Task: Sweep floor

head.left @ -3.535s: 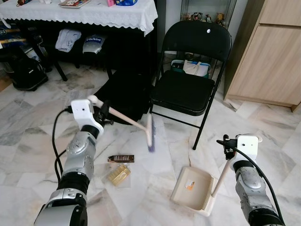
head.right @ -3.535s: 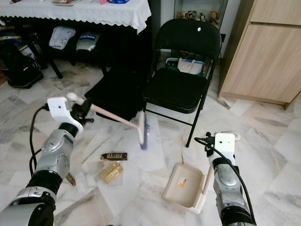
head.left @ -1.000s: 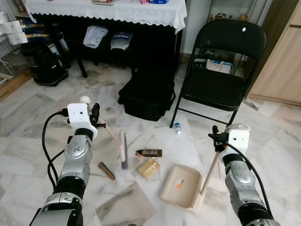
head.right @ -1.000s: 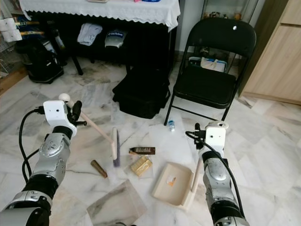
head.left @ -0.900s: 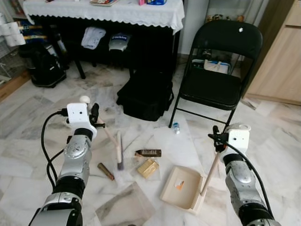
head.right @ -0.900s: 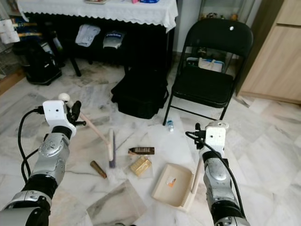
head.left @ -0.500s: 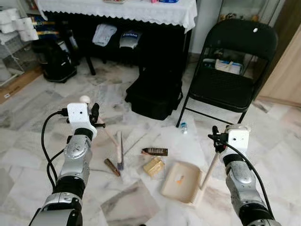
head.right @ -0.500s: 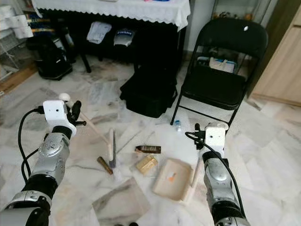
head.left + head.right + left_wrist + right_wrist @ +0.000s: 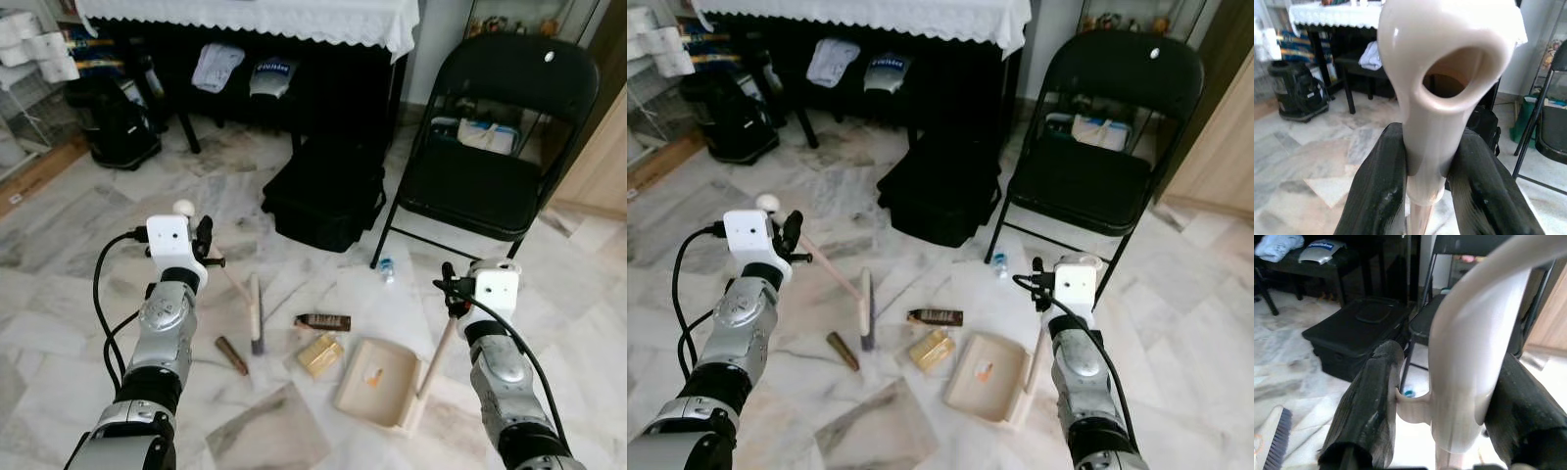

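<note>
Litter lies in the gap between the two tools, on the marble floor (image 9: 78,294). The left gripper (image 9: 1426,196) has its fingers clamped on the top of the broom handle (image 9: 231,282), and the broom head (image 9: 255,313) rests on the floor ahead of and below it. Just beside the head on the robot's side sits a brown stick-shaped piece (image 9: 232,354); a dark wrapper (image 9: 323,321) and a gold packet (image 9: 320,353) lie between the head and the dustpan (image 9: 377,382). The right gripper (image 9: 1442,396) is closed around the dustpan's upright handle (image 9: 437,354), the tray resting below and inward of it with a small orange sticker inside.

The main risk seems to be the brown piece: it sits behind the bristles, so a stroke toward the pan would likely miss it. A fast sweep could also flick the light wrapper past the pan's lip or toward the black case (image 9: 328,193) and folding chair (image 9: 495,147) beyond. If the pan's front edge tilts up, debris may slide under it. A small bottle (image 9: 388,267) near the chair leg lies outside the likely path.
</note>
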Tool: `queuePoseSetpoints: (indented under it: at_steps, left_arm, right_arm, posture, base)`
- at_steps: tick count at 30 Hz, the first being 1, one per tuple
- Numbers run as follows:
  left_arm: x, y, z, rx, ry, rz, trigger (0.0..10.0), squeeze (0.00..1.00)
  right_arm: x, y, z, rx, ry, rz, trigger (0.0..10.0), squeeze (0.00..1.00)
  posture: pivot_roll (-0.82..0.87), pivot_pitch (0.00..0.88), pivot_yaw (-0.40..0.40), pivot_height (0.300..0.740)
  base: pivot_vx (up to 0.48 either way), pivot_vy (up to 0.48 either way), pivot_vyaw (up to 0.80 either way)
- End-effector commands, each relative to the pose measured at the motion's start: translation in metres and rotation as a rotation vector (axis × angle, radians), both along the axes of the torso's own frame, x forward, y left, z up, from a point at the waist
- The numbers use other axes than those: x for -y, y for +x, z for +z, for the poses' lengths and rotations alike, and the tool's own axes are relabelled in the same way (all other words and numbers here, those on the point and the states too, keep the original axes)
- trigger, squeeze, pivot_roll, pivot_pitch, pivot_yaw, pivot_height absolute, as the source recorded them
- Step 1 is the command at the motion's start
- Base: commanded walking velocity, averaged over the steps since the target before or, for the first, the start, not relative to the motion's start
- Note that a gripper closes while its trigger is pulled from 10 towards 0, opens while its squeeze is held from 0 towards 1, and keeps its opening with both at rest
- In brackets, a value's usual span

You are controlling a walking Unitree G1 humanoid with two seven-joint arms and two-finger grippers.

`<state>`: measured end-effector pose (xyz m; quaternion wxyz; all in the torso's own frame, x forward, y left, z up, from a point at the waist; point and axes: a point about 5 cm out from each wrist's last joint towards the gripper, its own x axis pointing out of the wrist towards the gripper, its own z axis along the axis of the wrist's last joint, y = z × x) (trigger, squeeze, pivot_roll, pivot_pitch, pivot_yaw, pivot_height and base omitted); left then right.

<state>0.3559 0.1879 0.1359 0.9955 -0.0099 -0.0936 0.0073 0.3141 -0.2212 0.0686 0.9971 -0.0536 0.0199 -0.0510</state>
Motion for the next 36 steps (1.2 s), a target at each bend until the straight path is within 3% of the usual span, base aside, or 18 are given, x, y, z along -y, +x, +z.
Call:
queuePoseSetpoints:
  at_steps: [1,20,36]
  left_arm:
    - [-0.009,0.000,0.012,0.058,0.010,0.030,10.0,0.00]
    - [-0.009,0.001,0.012,0.060,0.010,0.028,10.0,0.00]
    - [-0.004,0.000,0.010,0.057,0.006,-0.009,10.0,0.00]
  right_arm:
    - [-0.006,0.005,0.009,0.047,0.004,0.024,10.0,0.00]
    - [-0.006,0.005,0.009,0.040,0.006,0.046,10.0,0.00]
    - [-0.012,-0.003,-0.007,-0.049,0.020,0.146,10.0,0.00]
  posture:
    - [0.00,0.092,0.058,0.740]
    - [0.00,0.093,0.058,0.740]
    - [-0.01,0.079,0.059,0.740]
  base:
    - [0.244,0.000,0.00]
    - [0.247,0.000,0.00]
    - [0.000,0.000,0.00]
